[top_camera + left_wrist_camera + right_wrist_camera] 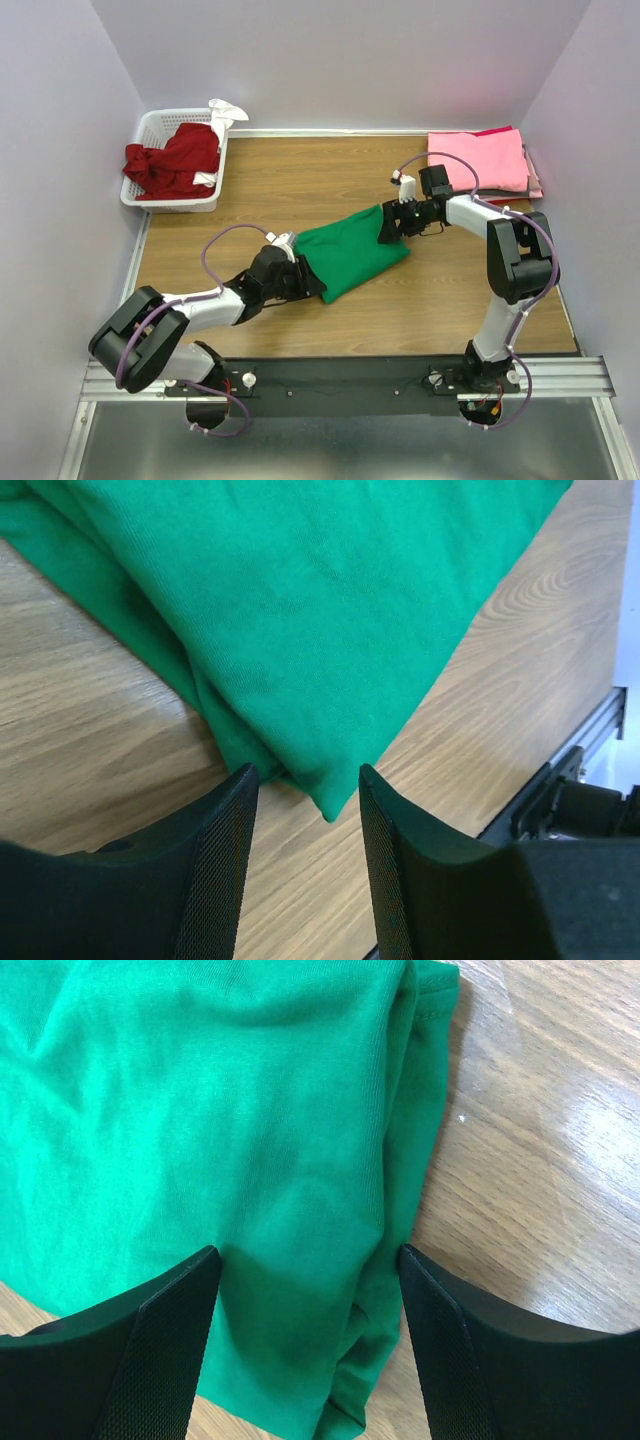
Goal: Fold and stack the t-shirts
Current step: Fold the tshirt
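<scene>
Two open pincers: left pincer (308, 780) brackets the limp green t-shirt's (300, 600) corner; right pincer (308, 1260) perhaps touches its edge.

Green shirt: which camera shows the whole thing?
The top view. Only it shows the whole green shirt, folded on the table. The left wrist view shows just a corner at the left pincer; the right wrist view just a folded edge at the right pincer.
</scene>
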Controlling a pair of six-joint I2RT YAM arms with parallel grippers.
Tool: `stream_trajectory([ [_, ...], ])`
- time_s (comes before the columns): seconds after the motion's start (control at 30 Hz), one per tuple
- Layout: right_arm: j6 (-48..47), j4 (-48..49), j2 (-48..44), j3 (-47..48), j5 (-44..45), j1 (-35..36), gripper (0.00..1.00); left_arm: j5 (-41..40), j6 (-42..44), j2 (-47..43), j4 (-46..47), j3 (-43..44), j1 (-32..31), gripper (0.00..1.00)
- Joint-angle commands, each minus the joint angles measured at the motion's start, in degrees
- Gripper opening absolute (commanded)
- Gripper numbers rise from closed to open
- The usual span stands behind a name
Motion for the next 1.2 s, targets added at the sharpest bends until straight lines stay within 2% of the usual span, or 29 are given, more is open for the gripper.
stream_trajectory([
  [0.0, 0.5, -1.3, 0.9, -1.0, -1.7, -0.5, 0.78, -5.6, 2.3, -0.4, -2.6, 2.1, -1.3, 0.53],
  [0.27, 0.6, -1.3, 1.2, -1.0, -1.7, -0.6, 0.78, -11.2, 3.9, -0.5, -9.8, 5.4, -4.2, 0.59],
  [0.5, 0.6, -1.5, 1.3, -1.0, -1.8, -0.8, 0.78, -14.4, 4.5, 0.8, -11.3, 5.9, -5.2, 0.6],
  [0.73, 0.6, -1.6, 1.7, -0.9, -1.9, -0.9, 0.78, -14.1, 5.1, 2.1, -11.9, 7.1, -5.2, 0.62],
  [0.87, 0.5, -1.6, 1.7, -0.9, -2.0, -0.8, 0.78, -10.9, 5.2, 4.2, -8.5, 7.0, -5.2, 0.62],
  [0.93, 0.6, -1.7, 1.8, -0.9, -2.1, -0.8, 0.78, -8.4, 5.1, 5.0, -7.1, 6.9, -5.3, 0.59],
  [1.03, 0.5, -1.7, 1.9, -0.9, -2.1, -0.9, 0.77, -5.6, 5.2, 6.3, -4.9, 6.7, -5.5, 0.47],
  [1.13, 0.6, -1.8, 2.2, -0.9, -2.2, -0.8, 0.75, -3.3, 4.9, 6.5, -2.9, 6.0, -5.6, 0.28],
  [1.17, 0.6, -1.8, 2.2, -0.9, -2.0, -0.8, 0.75, -2.9, 4.9, 6.4, -2.5, 5.9, -5.6, 0.17],
])
